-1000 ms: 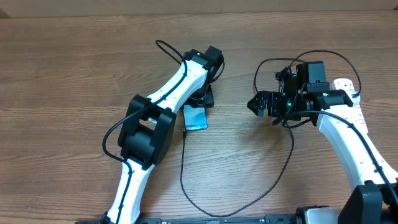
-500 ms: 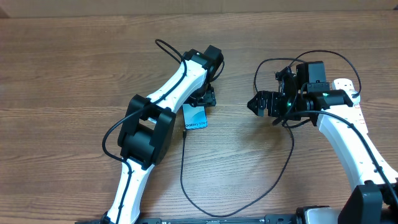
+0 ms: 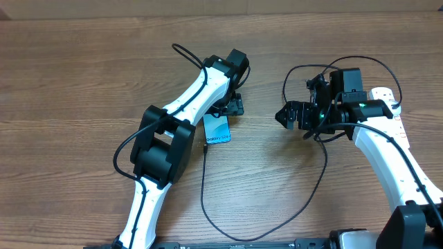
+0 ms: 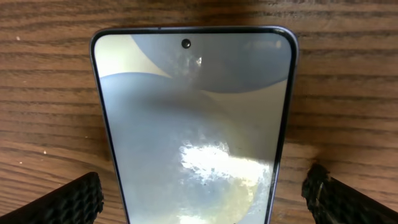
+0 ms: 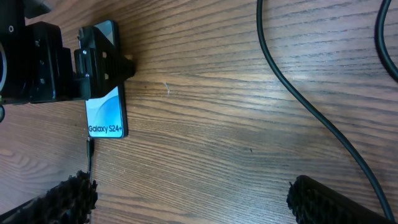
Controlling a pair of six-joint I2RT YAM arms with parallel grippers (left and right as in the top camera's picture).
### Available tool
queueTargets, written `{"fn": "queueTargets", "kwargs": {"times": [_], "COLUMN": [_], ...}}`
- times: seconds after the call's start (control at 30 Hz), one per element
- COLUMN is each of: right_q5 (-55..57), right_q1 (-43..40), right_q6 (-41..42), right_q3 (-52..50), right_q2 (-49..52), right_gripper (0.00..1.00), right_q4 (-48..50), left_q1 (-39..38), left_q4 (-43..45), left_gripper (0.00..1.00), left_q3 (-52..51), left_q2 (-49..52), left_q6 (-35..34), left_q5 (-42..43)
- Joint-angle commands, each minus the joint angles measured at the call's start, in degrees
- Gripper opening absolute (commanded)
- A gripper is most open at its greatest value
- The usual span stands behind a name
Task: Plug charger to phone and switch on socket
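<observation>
The phone [image 3: 217, 130] lies flat on the table with its light blue screen up. It fills the left wrist view [image 4: 193, 112] and shows "Galaxy S24+" in the right wrist view [image 5: 107, 115]. My left gripper [image 3: 234, 105] is open over the phone's far end, one finger on each side [image 4: 202, 196]. The charger's thin black cable [image 3: 205, 187] loops across the table, and its plug tip [image 5: 90, 148] meets the phone's near end; whether it is seated I cannot tell. My right gripper [image 3: 287, 116] is open and empty above bare wood [image 5: 193, 199]. The white socket [image 3: 385, 93] is mostly hidden behind the right arm.
The black cable [image 3: 325, 162] loops past the right arm and arcs above it [image 3: 346, 60]. A stretch of it crosses the right wrist view [image 5: 298, 93]. The wooden table [image 3: 83, 90] has a cardboard-coloured wall along its far edge.
My left gripper has shifted a little toward the far right along the phone, so more of the screen shows. The right arm and the cable have not moved.
</observation>
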Motion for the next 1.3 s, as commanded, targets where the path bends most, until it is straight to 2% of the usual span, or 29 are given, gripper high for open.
{"fn": "queueTargets", "kwargs": {"times": [0.0,0.17,0.3,0.43,0.87,1.27], "right_q5": [0.42,0.42,0.42,0.42,0.42,0.42], "right_q1": [0.22,0.22,0.22,0.22,0.22,0.22], "right_q6": [-0.39,-0.39,-0.39,-0.39,-0.39,-0.39], "right_q3": [1.07,1.07,1.07,1.07,1.07,1.07], "right_q2": [-0.22,-0.22,-0.22,-0.22,-0.22,-0.22], "right_gripper": [1.0,1.0,1.0,1.0,1.0,1.0], "right_q4": [0.26,0.28,0.26,0.28,0.26,0.26], "left_q1": [0.02,1.9,3.56,3.8,3.96,4.72], "left_q4": [1.11,1.68,1.95,1.31,-0.02,2.49], "left_gripper": [1.0,1.0,1.0,1.0,1.0,1.0], "left_q3": [-1.44,-1.44,-1.42,-1.44,-1.49,-6.08], "left_q2": [1.49,1.49,1.49,1.49,1.49,1.49], "left_q6": [-2.58,-2.47,0.68,2.47,1.33,-1.25], "left_q5": [0.0,2.14,6.05,6.05,5.57,4.83]}}
